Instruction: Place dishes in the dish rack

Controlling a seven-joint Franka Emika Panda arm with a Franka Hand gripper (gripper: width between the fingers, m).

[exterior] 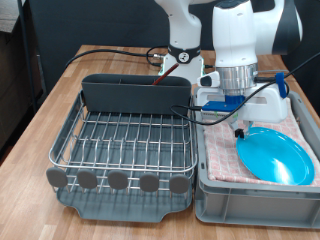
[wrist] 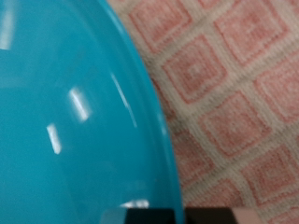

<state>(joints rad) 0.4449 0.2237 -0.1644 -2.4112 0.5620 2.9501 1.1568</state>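
Note:
The bright-blue plate (exterior: pixel 275 155) lies on the pink checked cloth (exterior: pixel 225 150) inside the lighter grey bin (exterior: pixel 250 195) at the exterior view's right. My gripper (exterior: pixel 241 129) holds the plate's edge nearest the rack. In the wrist view the plate (wrist: pixel 65 103) fills most of the picture, with the cloth (wrist: pixel 234 84) beside it. The dish rack (exterior: pixel 125 145), a silver wire grid in a dark tray with a tall grey utensil holder (exterior: pixel 135 93), stands at the exterior view's left and holds no dishes. I cannot make out the mug or the spoon.
The rack and the bin stand side by side on a wooden table (exterior: pixel 45 110). The robot's base (exterior: pixel 185 45) and black cables (exterior: pixel 115 52) are behind them. My white and blue gripper hangs at the bin's far end.

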